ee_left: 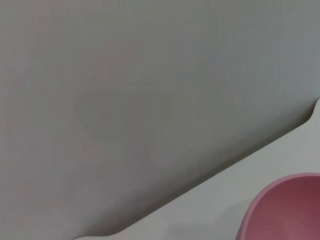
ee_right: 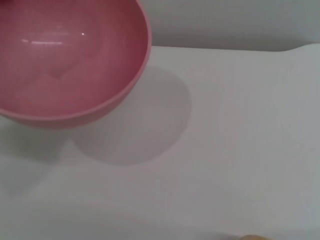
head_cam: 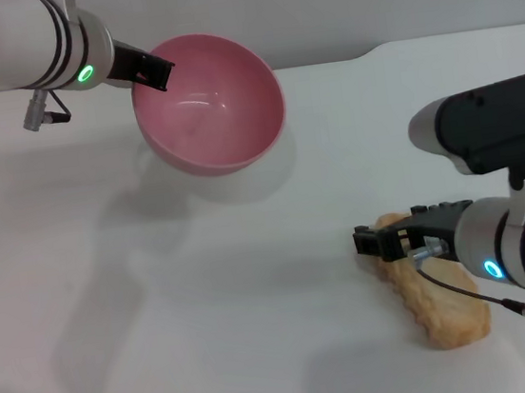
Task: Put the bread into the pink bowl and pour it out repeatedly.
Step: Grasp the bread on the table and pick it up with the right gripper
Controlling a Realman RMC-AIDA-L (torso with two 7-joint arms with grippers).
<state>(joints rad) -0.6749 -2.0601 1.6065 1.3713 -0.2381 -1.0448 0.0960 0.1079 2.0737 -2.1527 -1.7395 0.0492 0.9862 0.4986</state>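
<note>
Head view shows my left gripper [head_cam: 159, 72] clamped on the rim of the round glossy pink plastic bowl [head_cam: 208, 104], tilted at 11 o'clock; my right gripper [head_cam: 372, 242], fingers apart, is over the pale-tan ridged toy bread [head_cam: 436, 296] lying at 4 o'clock on the white table [head_cam: 208, 299].

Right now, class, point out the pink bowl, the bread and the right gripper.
pink bowl [head_cam: 208, 107]: head view, inner wall, held tilted by the left gripper [head_cam: 146, 69].
bread [head_cam: 443, 304]: head view, pale middle of the loaf.
right gripper [head_cam: 369, 243]: head view, fingertips at the loaf's far end.
</note>
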